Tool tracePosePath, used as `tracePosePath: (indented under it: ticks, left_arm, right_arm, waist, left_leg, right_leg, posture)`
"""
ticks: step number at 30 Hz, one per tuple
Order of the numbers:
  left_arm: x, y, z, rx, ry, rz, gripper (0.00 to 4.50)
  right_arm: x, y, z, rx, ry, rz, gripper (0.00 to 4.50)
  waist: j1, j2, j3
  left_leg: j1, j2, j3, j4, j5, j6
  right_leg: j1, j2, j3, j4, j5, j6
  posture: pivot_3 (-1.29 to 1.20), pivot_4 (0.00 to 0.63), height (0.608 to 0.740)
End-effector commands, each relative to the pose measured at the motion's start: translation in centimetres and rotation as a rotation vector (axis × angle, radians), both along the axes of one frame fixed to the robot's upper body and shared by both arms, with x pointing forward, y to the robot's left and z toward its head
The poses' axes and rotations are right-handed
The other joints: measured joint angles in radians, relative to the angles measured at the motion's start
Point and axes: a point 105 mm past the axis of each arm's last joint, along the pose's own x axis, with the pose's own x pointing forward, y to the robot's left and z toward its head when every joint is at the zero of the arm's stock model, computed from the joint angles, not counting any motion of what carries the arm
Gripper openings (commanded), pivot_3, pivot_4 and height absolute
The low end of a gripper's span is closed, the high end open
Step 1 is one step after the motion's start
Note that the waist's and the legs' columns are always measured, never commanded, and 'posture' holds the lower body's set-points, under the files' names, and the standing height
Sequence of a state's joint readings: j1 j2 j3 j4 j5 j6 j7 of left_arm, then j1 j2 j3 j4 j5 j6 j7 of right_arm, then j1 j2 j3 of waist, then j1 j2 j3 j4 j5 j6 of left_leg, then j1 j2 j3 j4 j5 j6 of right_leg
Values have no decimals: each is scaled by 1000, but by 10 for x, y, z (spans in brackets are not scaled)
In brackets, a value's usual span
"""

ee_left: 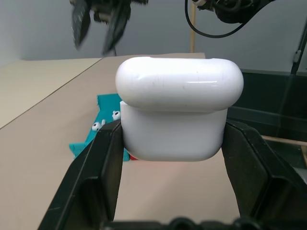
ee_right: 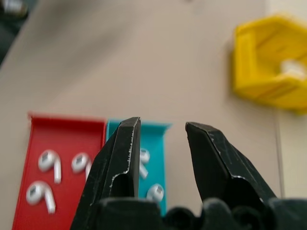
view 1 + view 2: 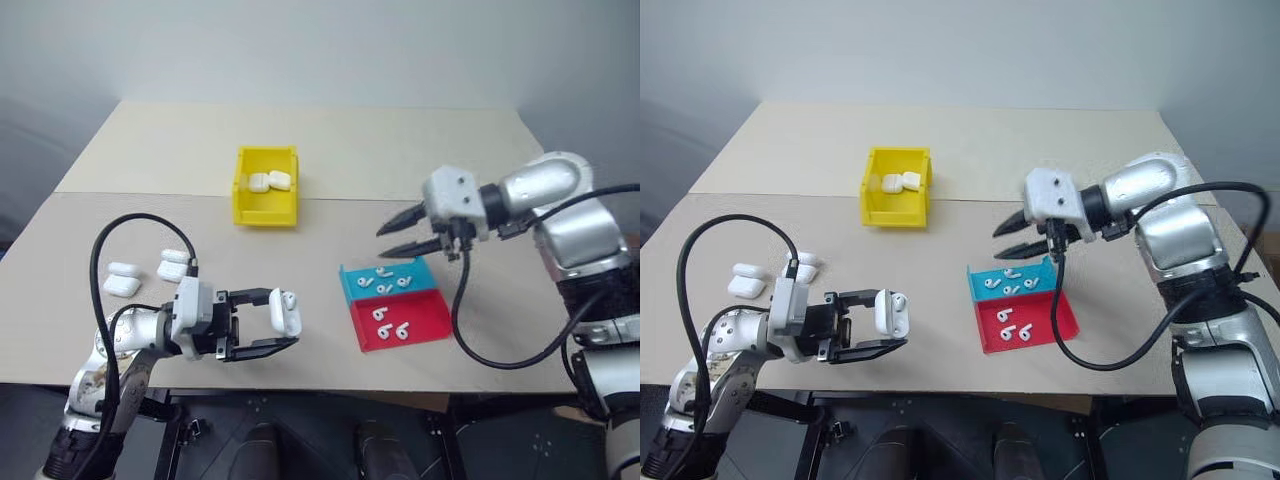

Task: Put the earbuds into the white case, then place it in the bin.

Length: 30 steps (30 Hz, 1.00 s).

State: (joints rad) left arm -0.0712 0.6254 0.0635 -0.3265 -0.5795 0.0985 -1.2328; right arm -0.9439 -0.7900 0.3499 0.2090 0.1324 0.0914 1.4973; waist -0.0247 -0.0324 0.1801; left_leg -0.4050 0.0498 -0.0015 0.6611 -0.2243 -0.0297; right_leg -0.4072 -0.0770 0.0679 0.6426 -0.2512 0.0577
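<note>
Clamping the white case [image 1: 177,115], the left gripper [image 3: 262,322] needs firm side pressure on glossy, likely slippery plastic; the right gripper [image 3: 408,232] hangs parted, empty, above tiny earbuds [image 3: 385,281], best pinched by their stems.

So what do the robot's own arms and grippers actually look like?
Both arms are rounded silver metal shells with black joints. Each ends in a white boxy wrist block carrying the left gripper and right gripper, both with two tapered black fingers. Thick black cables loop loosely from each wrist.

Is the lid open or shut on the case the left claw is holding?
Open, lid hinged up. The white case sits clamped in the left claw, its lid raised off the body.
</note>
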Motion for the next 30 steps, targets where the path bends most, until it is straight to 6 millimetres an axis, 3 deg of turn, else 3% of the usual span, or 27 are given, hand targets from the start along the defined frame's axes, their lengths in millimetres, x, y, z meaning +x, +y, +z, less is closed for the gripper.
tracePosePath:
  ticks: [1,9,30]
  left_arm:
    - [-4,-3,8,1,-68,3,2767]
    - [-5,-9,8,-9,-69,9,2767]
    - [-7,-16,8,-19,-74,14,2767]
  right_arm:
    - [16,-8,-9,-208,-88,25,1893]
    - [31,-17,-30,-444,-156,160,1893]
    - [41,-18,-48,-555,-219,280,1893]
  waist:
    - [-1,1,0]
    - [-5,1,1]
    - [-18,3,2]
  left_leg:
    - [0,0,0,0,0,0]
    - [0,0,0,0,0,0]
    - [1,0,0,0,0,0]
  right_leg:
    - [0,0,0,0,0,0]
    - [-1,0,0,0,0,0]
    - [-1,0,0,3,0,0]
  posture:
    - [0,150,740]
    - [0,150,740]
    - [0,150,740]
